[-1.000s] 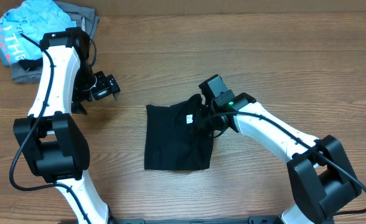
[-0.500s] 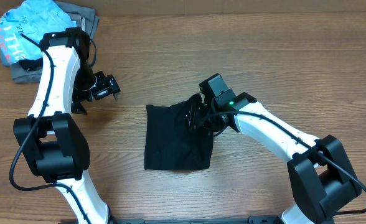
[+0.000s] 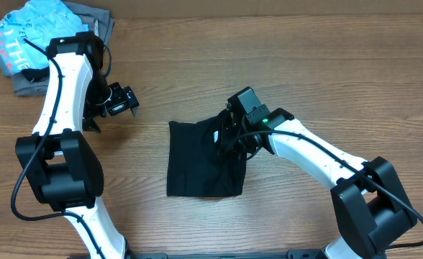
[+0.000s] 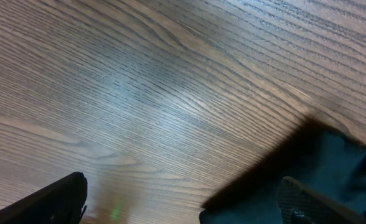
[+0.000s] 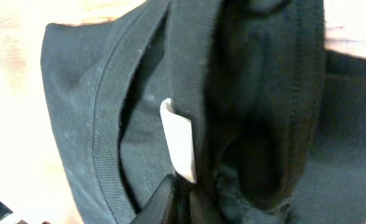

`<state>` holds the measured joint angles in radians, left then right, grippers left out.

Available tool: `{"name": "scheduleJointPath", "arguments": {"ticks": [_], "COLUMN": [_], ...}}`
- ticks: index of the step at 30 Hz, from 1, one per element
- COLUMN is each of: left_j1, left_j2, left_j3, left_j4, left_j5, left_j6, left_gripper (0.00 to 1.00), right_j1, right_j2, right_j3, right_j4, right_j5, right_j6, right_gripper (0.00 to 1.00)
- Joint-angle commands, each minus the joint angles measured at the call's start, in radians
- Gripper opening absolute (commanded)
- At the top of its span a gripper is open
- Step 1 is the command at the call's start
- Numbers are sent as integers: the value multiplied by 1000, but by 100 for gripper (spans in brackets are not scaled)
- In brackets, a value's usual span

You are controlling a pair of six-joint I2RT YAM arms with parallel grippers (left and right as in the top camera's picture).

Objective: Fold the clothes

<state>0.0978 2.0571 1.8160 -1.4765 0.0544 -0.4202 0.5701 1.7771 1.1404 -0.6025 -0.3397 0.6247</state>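
Black T-shirt (image 3: 201,162) lies part-folded at centre of table (image 3: 305,72). Right gripper (image 3: 228,138) pinched closed on collar (image 5: 105,124) beside white neck tag (image 5: 180,149). Left gripper (image 3: 123,101) wide, empty, well apart. Risk: thin pinch slips, fold collapses.

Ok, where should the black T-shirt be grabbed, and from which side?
Probably the ribbed collar of the black T-shirt, by the white tag, coming from the right, where the right gripper is pinched shut on that fabric. The collar edge there is thick and bunched up off the table, while the rest lies flat.
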Motion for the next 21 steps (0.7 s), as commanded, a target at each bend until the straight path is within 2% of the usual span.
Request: {"name": "scheduleJointPath", "arguments": {"ticks": [1,6,11,21], "left_j1": [-8,-8,-7,-7], "left_j2": [-24,-23,-23,-23], "left_j3": [-9,-9,-9,-9], "left_j4": [-1,-4,-3,-2], "left_j5": [-10,-10,-10,-10], "left_j6": [-5,-3,-3,-2], "left_gripper": [100,100,100,100], "right_j1": [3,-4,-39,-49], "right_j2": [4,0,-47,-82], "right_j3": [5,16,89,109], "right_j4": [2,-39,-216,-444], "right_j5": [9,40,151,159], "right_j6": [-2,2,8,22], "right_gripper": [4,4,4,4]}}
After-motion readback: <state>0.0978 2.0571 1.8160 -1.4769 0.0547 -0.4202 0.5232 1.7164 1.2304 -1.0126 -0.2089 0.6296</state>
